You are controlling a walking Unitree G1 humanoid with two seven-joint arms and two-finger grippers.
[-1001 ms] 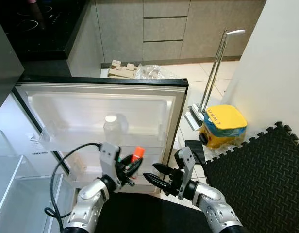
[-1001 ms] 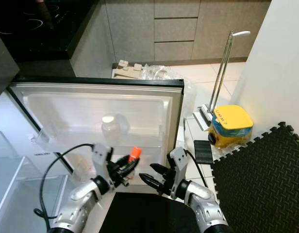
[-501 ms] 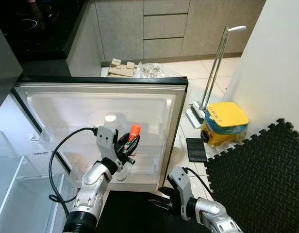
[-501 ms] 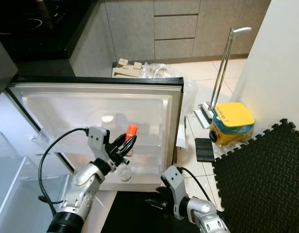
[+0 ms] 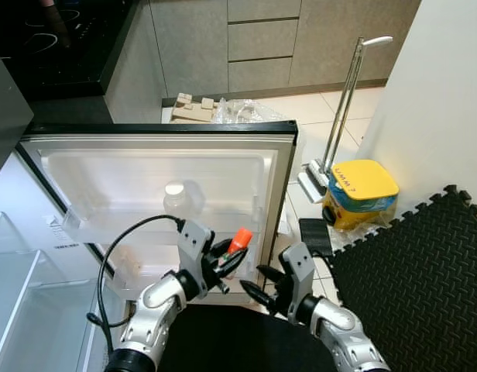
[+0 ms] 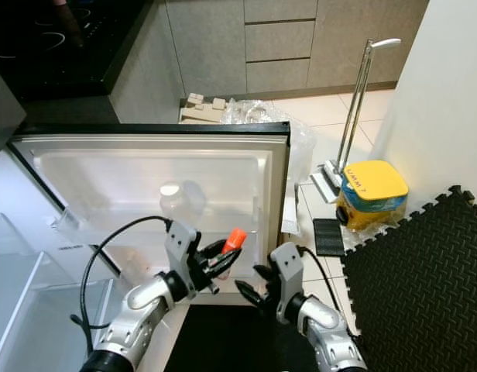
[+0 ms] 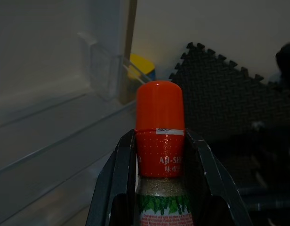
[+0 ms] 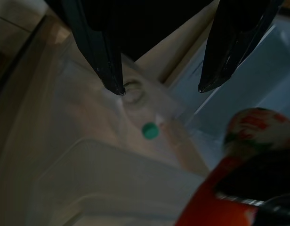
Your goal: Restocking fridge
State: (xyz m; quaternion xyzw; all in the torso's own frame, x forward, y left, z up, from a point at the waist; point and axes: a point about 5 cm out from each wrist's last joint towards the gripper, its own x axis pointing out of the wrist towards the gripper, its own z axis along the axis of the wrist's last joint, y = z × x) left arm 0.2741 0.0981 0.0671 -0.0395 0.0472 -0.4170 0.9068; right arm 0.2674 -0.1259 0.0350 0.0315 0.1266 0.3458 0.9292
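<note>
My left gripper (image 5: 225, 260) is shut on a spice bottle (image 5: 238, 240) with an orange-red cap, its neck clamped between the fingers (image 7: 117, 165) in the left wrist view. It hangs low in front of the open fridge door (image 5: 161, 182), near the door's lower right corner. My right gripper (image 5: 258, 280) is open just to the right of it, fingertips (image 8: 113, 80) spread with nothing between them. A clear jar with a white lid (image 5: 175, 200) stands on the door's shelf. In the right wrist view the spice bottle (image 8: 239, 155) shows beside a small green cap (image 8: 150, 130) lying below.
The fridge's clear inner shelves (image 5: 22, 287) lie at the left. On the tiled floor to the right stand a yellow mop bucket (image 5: 361, 194) and a mop handle (image 5: 345, 101). A black foam mat (image 5: 424, 279) covers the right floor. Boxes and a plastic bag (image 5: 223, 110) sit beyond the door.
My left gripper has come down and to the right with the spice bottle, away from the door shelf. My right gripper has risen up beside it.
</note>
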